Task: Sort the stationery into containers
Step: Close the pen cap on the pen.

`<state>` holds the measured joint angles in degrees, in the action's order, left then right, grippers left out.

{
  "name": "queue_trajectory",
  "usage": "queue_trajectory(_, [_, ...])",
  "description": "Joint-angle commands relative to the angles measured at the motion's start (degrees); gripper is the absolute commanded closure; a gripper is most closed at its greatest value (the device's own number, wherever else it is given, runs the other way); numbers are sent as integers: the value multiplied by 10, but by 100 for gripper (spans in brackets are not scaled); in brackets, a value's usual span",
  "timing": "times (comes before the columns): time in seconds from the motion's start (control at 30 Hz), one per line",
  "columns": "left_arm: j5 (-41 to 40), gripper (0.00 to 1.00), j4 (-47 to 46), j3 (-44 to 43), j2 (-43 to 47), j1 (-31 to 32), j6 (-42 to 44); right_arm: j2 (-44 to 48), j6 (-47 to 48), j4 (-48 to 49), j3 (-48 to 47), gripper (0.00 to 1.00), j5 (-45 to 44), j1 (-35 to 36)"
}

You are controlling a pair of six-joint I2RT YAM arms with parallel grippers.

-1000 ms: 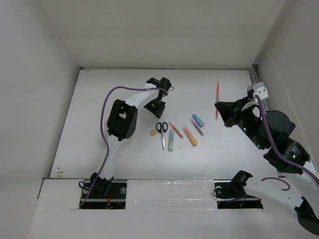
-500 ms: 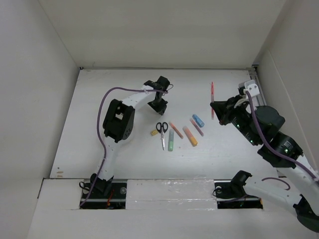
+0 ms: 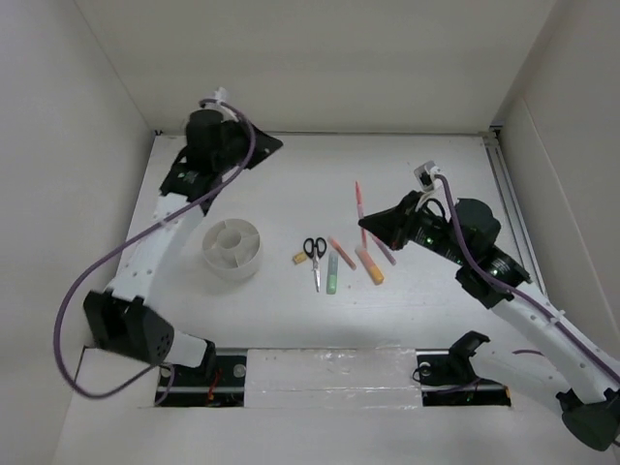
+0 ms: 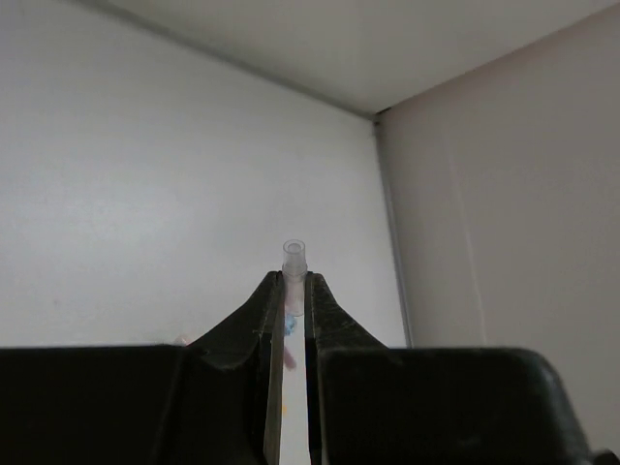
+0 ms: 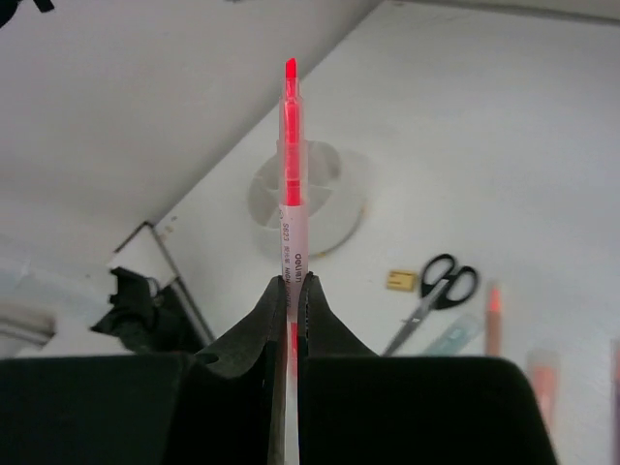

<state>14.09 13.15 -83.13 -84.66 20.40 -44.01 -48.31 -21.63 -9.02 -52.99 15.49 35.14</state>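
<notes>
Left gripper [image 3: 276, 145] swings from table centre up to far-left corner; tub [image 3: 232, 249] comes into view; right gripper [image 3: 363, 223], carrying pen [image 3: 357, 199], shifts left toward markers [image 3: 370, 264].

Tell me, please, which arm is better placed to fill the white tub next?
Probably right: the right gripper is shut on the red pen, which points toward the white divided tub in its wrist view. The left gripper, pinching a thin clear item, is raised by the back wall, facing away.

Red pen [image 5: 291, 184]: fine dark print runs lengthwise on the pale barrel, just above the right gripper's [image 5: 292, 281] fingertips. "deli" reads fairly clearly; a short code and other lettering beside it are too tiny to read.
</notes>
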Motion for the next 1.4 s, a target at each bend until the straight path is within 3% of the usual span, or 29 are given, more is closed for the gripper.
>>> queue_trajectory(0.0, [127, 100, -67, 54, 74, -55, 70, -19, -103, 226, 38, 100, 132, 12])
queue_trajectory(0.1, [201, 100, -81, 95, 137, -76, 94, -58, -147, 298, 63, 100, 138, 48])
queue_trajectory(0.27, [243, 100, -193, 194, 228, -83, 47, -132, -194, 414, 63, 100, 161, 80])
queue_trajectory(0.4, [289, 100, -238, 217, 266, -83, 47, -182, -242, 492, 63, 100, 191, 92])
queue_trajectory(0.87, [358, 100, -400, 325, 351, -83, -5, -219, -247, 509, 68, 100, 202, 115])
queue_trajectory(1.37, [354, 100, -404, 331, 366, -83, -5, -232, -229, 516, 63, 100, 190, 134])
